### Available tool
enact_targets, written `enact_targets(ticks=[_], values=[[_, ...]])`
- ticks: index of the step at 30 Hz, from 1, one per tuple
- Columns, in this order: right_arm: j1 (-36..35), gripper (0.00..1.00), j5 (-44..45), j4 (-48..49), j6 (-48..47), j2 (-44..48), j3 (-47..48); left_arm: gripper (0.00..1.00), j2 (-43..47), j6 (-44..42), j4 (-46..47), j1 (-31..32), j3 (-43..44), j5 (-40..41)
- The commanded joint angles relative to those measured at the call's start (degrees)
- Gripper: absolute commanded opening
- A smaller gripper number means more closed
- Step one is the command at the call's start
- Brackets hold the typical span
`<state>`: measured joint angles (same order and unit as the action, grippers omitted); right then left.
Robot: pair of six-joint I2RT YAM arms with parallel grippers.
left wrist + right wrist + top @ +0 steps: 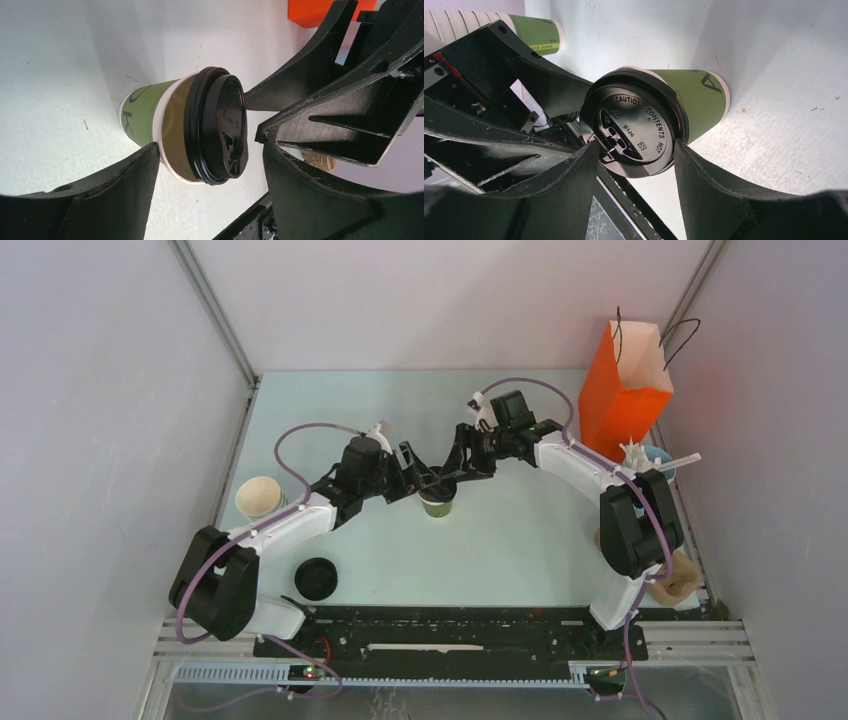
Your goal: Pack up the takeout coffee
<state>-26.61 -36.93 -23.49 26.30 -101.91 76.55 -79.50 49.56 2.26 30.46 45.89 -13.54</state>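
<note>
Middle of the table (520, 540) carries the one takeout coffee (437, 504), an upright green cup capped in black, with both arms meeting over it. Right end effector (635, 147) is part open at the top of its lid, which reads as either seating the lid or preparing the lift. Left end effector (211, 150) stands apart around the cup: one finger touches the sleeve and the other shows a gap, so it seems to steady rather than grip. Orange bag (625, 390) stands open-topped at the far right corner, probably the destination. Counted: one capped cup, one orange bag, one stack of lidless cups (258, 498) near the left edge, one loose lid (316, 578) toward the near edge; cups within the stack cannot be counted
</note>
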Motion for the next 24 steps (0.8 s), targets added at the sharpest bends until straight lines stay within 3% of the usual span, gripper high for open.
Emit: enact_targets(ticks=[1, 12, 24], values=[[-1.02, 0.65, -1.48, 2.40, 1.88, 3.21, 0.88, 0.80, 0.40, -0.96, 0.90, 0.30, 0.94, 0.21], [-0.77, 0.65, -0.32, 1.16, 1.47, 5.53, 0.88, 0.80, 0.37, -0.96, 0.81, 0.52, 1.32, -0.10], [-0.89, 0.65, -0.27, 0.75, 1.54, 5.76, 0.88, 0.73, 0.58, -1.46, -0.57, 0.92, 1.44, 1.77]])
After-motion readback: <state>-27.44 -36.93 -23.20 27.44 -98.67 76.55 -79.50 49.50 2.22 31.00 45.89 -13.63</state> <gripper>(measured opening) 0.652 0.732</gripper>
